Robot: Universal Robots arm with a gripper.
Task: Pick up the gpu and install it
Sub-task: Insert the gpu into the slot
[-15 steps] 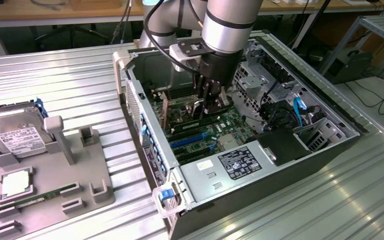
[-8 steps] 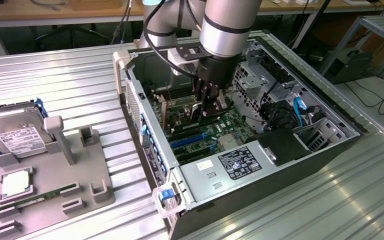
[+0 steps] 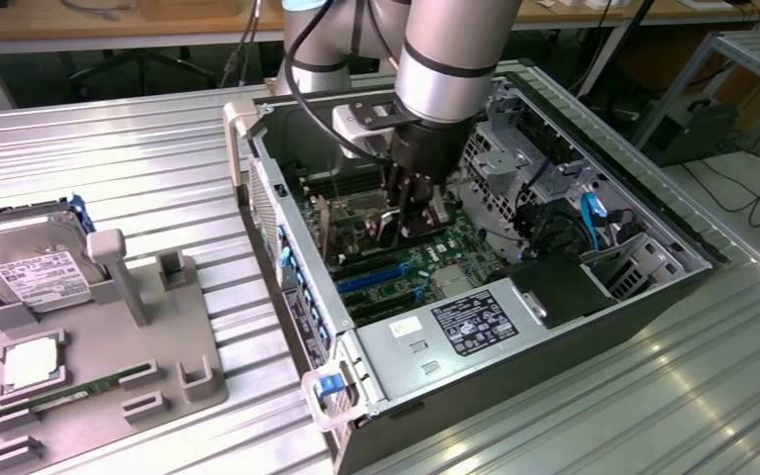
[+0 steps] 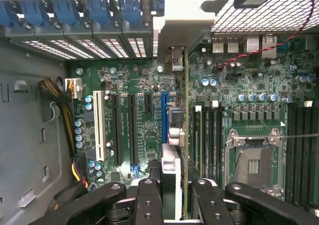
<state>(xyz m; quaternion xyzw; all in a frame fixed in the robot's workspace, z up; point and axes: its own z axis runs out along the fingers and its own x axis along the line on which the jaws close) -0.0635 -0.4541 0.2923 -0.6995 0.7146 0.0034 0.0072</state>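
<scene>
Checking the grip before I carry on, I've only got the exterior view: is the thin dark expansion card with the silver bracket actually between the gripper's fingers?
Observer: Yes. In the wrist view the gripper is closed on the thin dark gpu card, which is seen edge-on with one finger on each side.
Operator: Which slot is it lined up with?
Observer: Its edge runs right beside the long blue slot. The long black slot next to that one is empty.
Operator: And the bracket end?
Observer: The silver bracket sits close to the case's rear wall, next to the perforated slot covers.
</scene>
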